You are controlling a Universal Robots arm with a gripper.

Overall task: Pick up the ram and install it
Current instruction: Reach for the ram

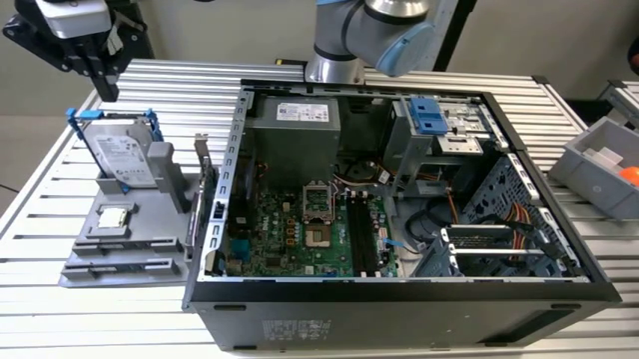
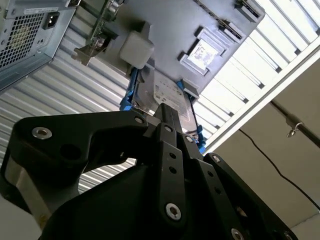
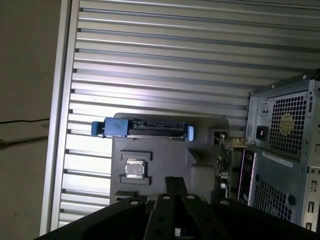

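Slatted table [image 1: 50,202] carries an open case [image 1: 399,295] and, at the exterior view's left, a grey holder [image 1: 145,228] with drive [image 1: 120,153] and chip [image 1: 110,217]. Fingers [image 1: 105,78] hang above the holder, pressed together. Where the ram sits, I cannot tell.

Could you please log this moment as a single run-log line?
gripper over grey parts holder | jaws shut, empty | beneath: hard drive, processor chip | black motherboard slots empty
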